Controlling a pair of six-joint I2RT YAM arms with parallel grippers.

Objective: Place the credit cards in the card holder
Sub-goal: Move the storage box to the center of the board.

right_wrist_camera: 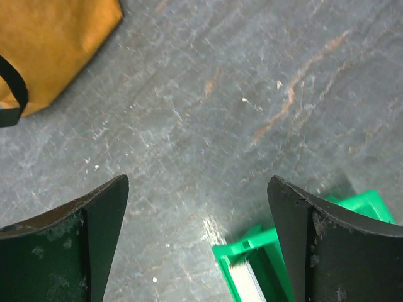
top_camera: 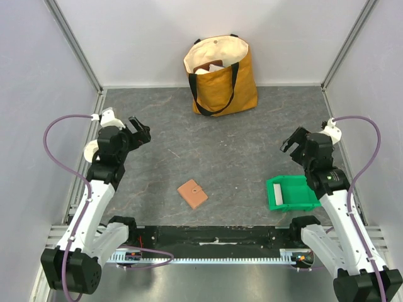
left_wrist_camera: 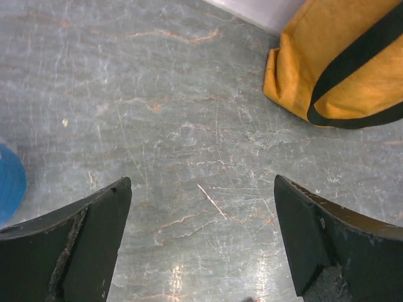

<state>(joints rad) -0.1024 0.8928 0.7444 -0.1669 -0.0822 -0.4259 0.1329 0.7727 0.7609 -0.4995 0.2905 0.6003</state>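
Left gripper (left_wrist_camera: 201,242) sits closest in its wrist view: two black curved fingers (left_wrist_camera: 75,251), scuffed and dusty, spread wide with nothing between them, only bare table (left_wrist_camera: 164,113). The left arm is bent at the elbow, wrist raised, pointing in toward the middle. A blue rounded thing (left_wrist_camera: 9,182) is cut off at the left edge of that view (can't tell what it is).

The card holder (top_camera: 192,193) is a small flat terracotta rectangle, closed, turned at an angle. It lies on the table between the arms, near the front rail, and neither gripper touches it.

A mustard canvas tote bag (top_camera: 221,75) with black straps stands upright against the back wall.

Right gripper (right_wrist_camera: 198,242) has the same black worn fingers, released wide and empty, hovering just beside the green plastic bin (top_camera: 291,193). A white flat piece (top_camera: 279,195) lies inside the bin (possibly a card, can't tell). The dark card is not made out.

The tabletop is grey, marbled and scratched. The walls are pale lilac with aluminium frame posts.
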